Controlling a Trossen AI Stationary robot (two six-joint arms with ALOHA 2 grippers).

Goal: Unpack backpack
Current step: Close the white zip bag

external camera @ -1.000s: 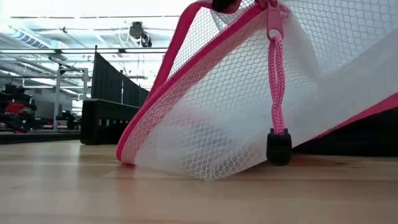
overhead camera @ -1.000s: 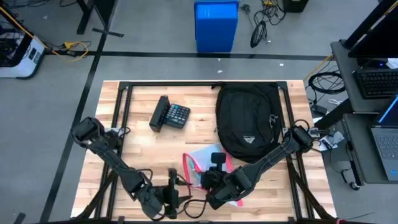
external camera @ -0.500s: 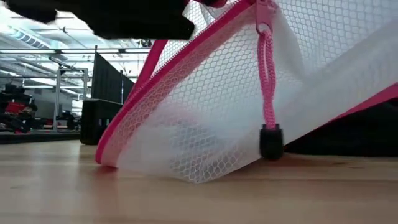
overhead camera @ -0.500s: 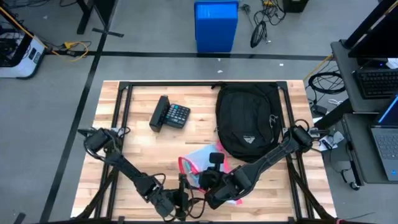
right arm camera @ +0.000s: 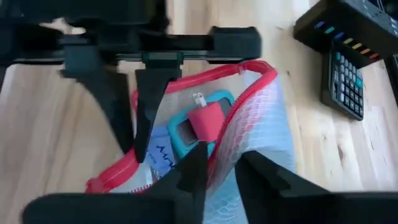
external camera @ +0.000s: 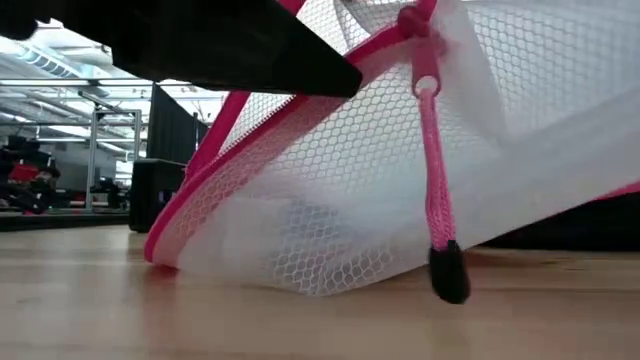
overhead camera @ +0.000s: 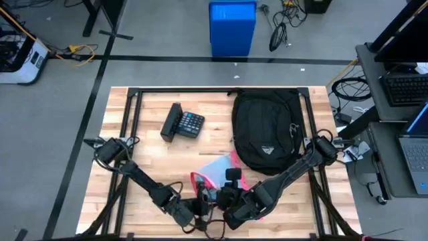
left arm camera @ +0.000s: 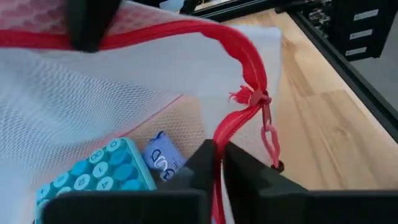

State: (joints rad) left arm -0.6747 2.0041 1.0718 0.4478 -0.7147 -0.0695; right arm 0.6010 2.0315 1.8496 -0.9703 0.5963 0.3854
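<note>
The backpack [overhead camera: 266, 127] lies on the table's [overhead camera: 147, 154] far right. Nearer us, both pincers, left [overhead camera: 199, 206] and right [overhead camera: 227, 195], pinch opposite rims of the mesh pouch [overhead camera: 212, 175], mouth between them.

From above I see even, soft light on the wooden table [overhead camera: 147, 154], with only weak shadows under the arms. In the low view, bright ceiling lamps glare at the upper left, and the mesh pouch [external camera: 330, 210] glows white, lit from behind. A dark blurred shape crosses the top of that frame. In my left wrist view the near black fingers [left arm camera: 205, 168] are out of focus.
</note>
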